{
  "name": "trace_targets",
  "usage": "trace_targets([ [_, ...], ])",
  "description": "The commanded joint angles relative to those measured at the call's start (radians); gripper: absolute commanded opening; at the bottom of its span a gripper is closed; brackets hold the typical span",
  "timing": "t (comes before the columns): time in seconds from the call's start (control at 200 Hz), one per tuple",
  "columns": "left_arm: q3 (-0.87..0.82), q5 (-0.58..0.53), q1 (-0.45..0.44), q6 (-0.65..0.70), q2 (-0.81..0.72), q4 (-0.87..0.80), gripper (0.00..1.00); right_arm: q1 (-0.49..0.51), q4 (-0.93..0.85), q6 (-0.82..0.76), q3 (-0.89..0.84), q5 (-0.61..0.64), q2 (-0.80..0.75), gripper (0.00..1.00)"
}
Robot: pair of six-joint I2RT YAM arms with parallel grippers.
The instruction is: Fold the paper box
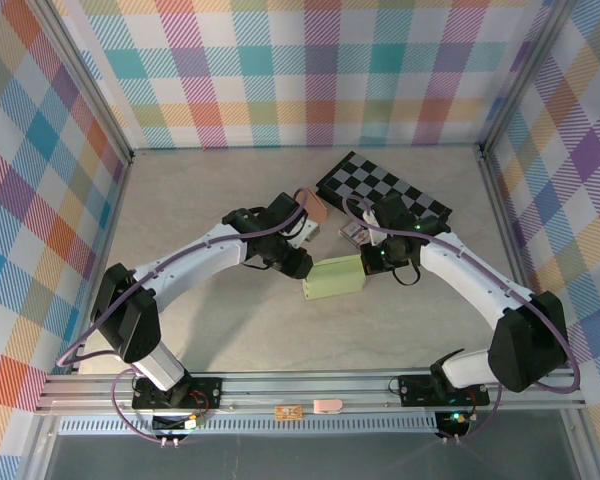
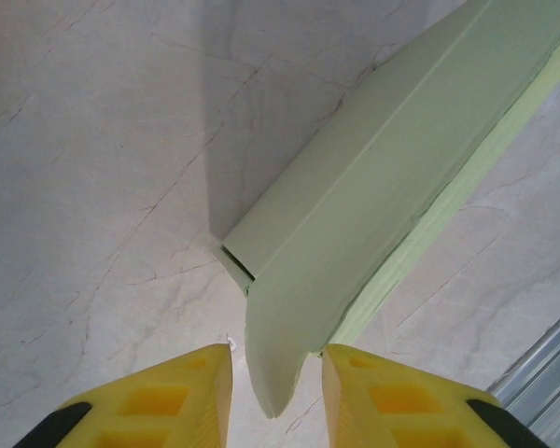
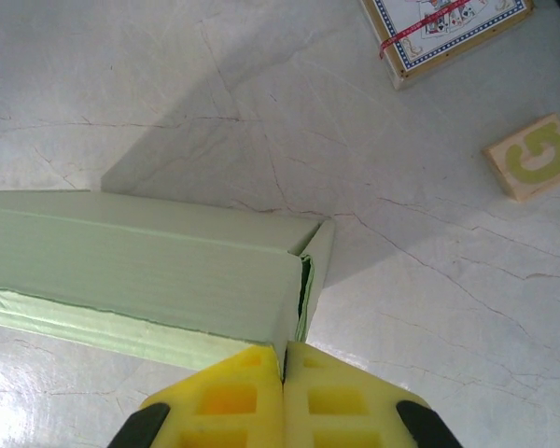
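Green paper box (image 2: 373, 187) flap sits at six o'clock inside my half-open left gripper (image 2: 277, 397); my right gripper (image 3: 283, 401), fully closed, pinches its end. I should squeeze squarely.

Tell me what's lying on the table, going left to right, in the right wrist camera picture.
green paper box → flat illustrated pack with a red band → wooden block with a green letter
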Motion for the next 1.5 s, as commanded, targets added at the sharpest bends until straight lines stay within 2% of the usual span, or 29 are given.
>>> trace_targets([
  [0.0,0.029,0.028,-0.004,-0.017,0.019,-0.007,0.28,0.006,-0.031,0.013,0.024,0.013,0.016,0.04],
  [0.315,0.009,-0.016,-0.026,-0.058,0.003,0.003,0.27,0.007,-0.029,0.024,0.025,0.025,0.02,0.03],
  [0.52,-0.004,-0.037,-0.031,-0.101,-0.009,0.02,0.19,0.006,-0.039,0.033,0.035,0.033,0.024,0.03],
  [0.77,-0.022,-0.058,-0.043,-0.229,-0.008,0.033,0.17,0.014,-0.052,0.057,0.048,0.05,0.03,0.02],
  [0.995,-0.064,-0.097,-0.043,-0.386,-0.037,0.056,0.17,0.025,-0.059,0.074,0.054,0.071,0.029,0.02],
  [1.135,-0.074,-0.104,-0.045,-0.437,-0.047,0.073,0.18,0.033,-0.062,0.09,0.059,0.08,0.031,0.01],
  [1.31,-0.071,-0.123,-0.045,-0.428,-0.051,0.076,0.18,0.041,-0.061,0.096,0.059,0.085,0.03,0.01],
  [1.495,-0.056,-0.112,-0.045,-0.425,-0.037,0.077,0.12,0.042,-0.064,0.098,0.054,0.088,0.024,0.01],
])
